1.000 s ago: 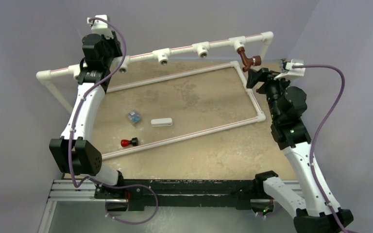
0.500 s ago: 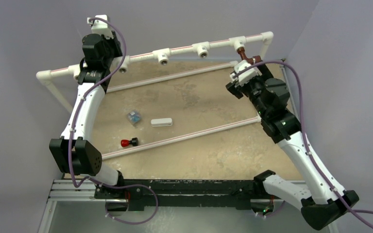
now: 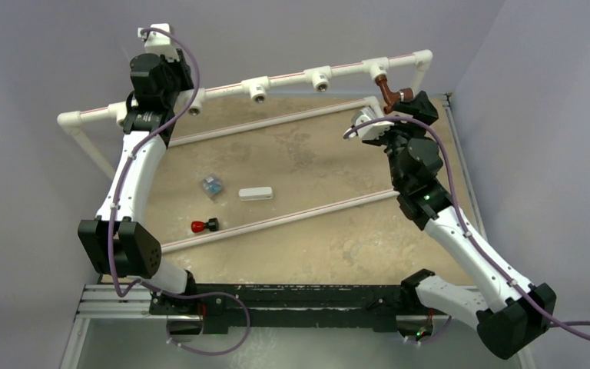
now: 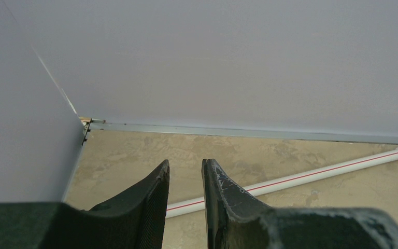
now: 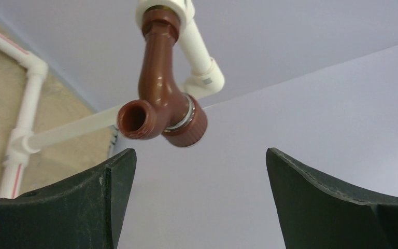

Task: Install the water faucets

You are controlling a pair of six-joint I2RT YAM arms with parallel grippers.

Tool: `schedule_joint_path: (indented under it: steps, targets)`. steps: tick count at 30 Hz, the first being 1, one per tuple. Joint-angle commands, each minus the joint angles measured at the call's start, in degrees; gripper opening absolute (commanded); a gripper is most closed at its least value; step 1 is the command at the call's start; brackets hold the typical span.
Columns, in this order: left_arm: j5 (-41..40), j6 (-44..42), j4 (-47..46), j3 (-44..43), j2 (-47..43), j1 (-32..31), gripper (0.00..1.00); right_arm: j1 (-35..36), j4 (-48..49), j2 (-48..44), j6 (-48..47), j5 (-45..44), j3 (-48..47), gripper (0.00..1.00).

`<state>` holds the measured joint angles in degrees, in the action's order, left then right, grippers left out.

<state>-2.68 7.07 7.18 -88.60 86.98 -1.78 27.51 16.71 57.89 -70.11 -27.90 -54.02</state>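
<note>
Right, from above first: the brown faucet (image 3: 390, 92) hangs from the last white fitting (image 3: 376, 68) at the right end of the raised pipe rail (image 3: 284, 77), stem up in the socket, spout and knob pointing down and outward. The right arm (image 3: 461, 231) reaches up to it, its head just beside the knob, while the left arm (image 3: 134, 169) is stretched to the rail's far left end. Three more sockets along the rail look empty, and down on the bench (image 3: 315, 161) lie a small red-capped piece (image 3: 203, 226), possibly another tap, a white block (image 3: 255, 194) and a little clear-blue item (image 3: 213, 185), all well apart from both arms. Over to the left wrist: the left gripper (image 4: 185, 168) shows its jaws only narrowly parted, nothing between them, pointed at the back wall over a floor pipe (image 4: 300, 179). Now the right wrist: the right gripper (image 5: 199, 155) has its jaws spread wide and holding nothing, the faucet sitting just above the gap, nearer the left finger, touching neither. My read is a regrip to keep screwing it home. To do that well, centre the gap under the body, come up until the pads flank the thick elbow and not the slick knob, close squarely, then turn about the stem's own line so the thread doesn't cross or drag the rail sideways.
</note>
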Motion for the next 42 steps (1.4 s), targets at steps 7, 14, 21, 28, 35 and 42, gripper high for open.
schedule_joint_path:
  steps: [7,14,21,28,35,42]
  targets:
    - [1.6,0.5,4.7,2.2,1.0,-0.9,0.28,0.7,17.7,6.7,-8.8,-1.8,0.1,0.91]
    - [2.0,0.7,4.3,2.6,0.6,-0.9,0.28,0.3,17.2,10.0,-5.9,-3.5,-2.2,0.65]
    - [2.3,0.9,4.3,2.6,0.6,-0.9,0.28,-1.9,16.7,10.3,-2.2,-3.4,-1.3,0.34]
    - [2.4,1.0,4.4,2.6,0.4,-0.9,0.28,-3.3,14.8,11.2,5.4,-2.0,-2.4,0.00]
    - [2.2,0.9,4.4,2.5,0.4,-0.9,0.28,-4.5,9.4,12.0,27.1,2.0,-4.8,0.00]
    - [2.2,0.8,4.7,2.3,0.4,-0.9,0.28,-4.8,7.6,9.9,48.3,11.3,-4.8,0.00]
